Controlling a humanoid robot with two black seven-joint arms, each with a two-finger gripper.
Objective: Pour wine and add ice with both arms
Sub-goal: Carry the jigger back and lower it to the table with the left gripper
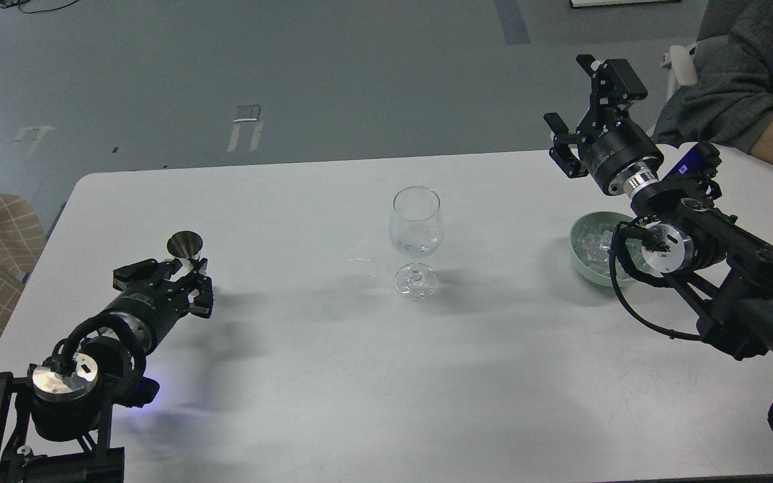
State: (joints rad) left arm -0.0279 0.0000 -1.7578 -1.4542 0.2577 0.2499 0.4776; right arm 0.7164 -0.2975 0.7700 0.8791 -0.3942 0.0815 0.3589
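Head view: wine glass (416,236) mid-table, well apart from both arms.

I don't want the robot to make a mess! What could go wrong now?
1. The left gripper is around a small metal cup. If it tips too early, the drink may spill on the table before reaching the glass.
2. The glass has a thin stem, so a bump from an arm might knock it over.
3. The right gripper is open above the ice; slippery cubes could drop.
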